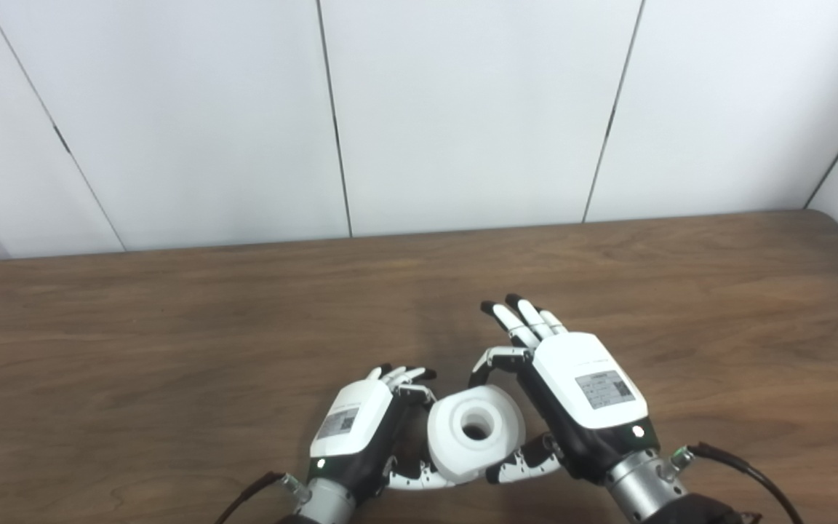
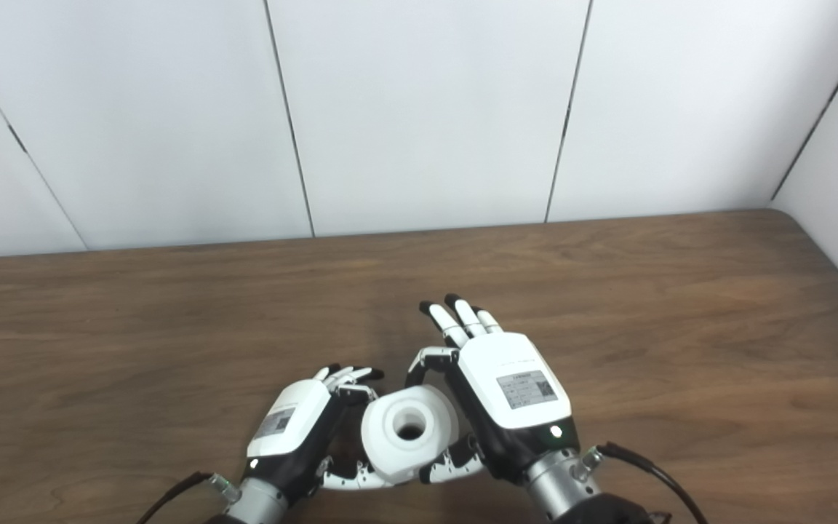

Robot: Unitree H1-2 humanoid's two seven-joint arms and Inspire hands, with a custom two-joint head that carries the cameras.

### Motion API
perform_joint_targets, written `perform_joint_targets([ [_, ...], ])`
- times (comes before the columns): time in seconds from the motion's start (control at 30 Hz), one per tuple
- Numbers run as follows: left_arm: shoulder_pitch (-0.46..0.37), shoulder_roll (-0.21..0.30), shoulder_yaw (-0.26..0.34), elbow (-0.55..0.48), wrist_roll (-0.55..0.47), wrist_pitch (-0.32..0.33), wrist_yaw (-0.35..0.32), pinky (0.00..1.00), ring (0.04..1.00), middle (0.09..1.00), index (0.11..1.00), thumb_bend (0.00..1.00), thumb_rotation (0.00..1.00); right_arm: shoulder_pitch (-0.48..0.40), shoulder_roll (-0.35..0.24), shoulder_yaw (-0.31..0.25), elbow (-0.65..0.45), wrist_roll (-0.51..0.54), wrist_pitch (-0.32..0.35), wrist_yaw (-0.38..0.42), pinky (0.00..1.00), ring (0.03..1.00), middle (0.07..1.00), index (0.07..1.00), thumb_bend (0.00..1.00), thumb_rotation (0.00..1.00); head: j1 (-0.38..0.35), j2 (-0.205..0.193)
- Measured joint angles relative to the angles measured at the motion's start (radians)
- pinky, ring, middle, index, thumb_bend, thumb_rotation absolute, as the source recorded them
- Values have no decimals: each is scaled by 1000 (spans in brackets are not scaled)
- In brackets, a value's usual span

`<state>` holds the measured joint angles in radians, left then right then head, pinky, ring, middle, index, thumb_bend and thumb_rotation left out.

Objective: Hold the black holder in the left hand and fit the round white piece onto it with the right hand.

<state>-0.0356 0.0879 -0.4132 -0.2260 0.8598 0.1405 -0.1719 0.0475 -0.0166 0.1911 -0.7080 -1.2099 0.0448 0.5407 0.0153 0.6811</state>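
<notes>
Pinching one round white piece [image 1: 474, 432] between them, left hand [image 1: 361, 429] and right hand [image 1: 579, 397] each curl partly closed.

The black holder could not be made out: the round white piece [image 1: 475, 432] and the left hand [image 1: 358, 429] covered whatever sat behind them. Left of the white piece, the left hand's palm faced away, its grip unreadable. Right of it, the right hand [image 1: 572, 397] hid its own palm. Below the piece, both forearms ran off the bottom edge.
</notes>
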Motion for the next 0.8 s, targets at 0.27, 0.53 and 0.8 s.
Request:
perform_joint_targets([
  [0.27, 0, 0, 1, 0, 0, 0, 0, 1000, 922, 880, 482, 515, 49, 0, 1, 0, 0, 0, 0, 1, 954, 1000, 964, 480, 512, 139, 0, 0],
  [0.53, 0, 0, 1, 0, -1, 0, 1, 1000, 920, 878, 482, 515, 49, 0, 2, 0, 0, -1, 0, 1, 941, 1000, 962, 480, 512, 140, -2, -2],
  [0.8, 0, 0, 1, 0, -2, 0, 1, 998, 917, 876, 482, 515, 50, 0, 2, 0, 0, -1, 0, 3, 969, 1000, 964, 480, 512, 140, -2, -2],
])
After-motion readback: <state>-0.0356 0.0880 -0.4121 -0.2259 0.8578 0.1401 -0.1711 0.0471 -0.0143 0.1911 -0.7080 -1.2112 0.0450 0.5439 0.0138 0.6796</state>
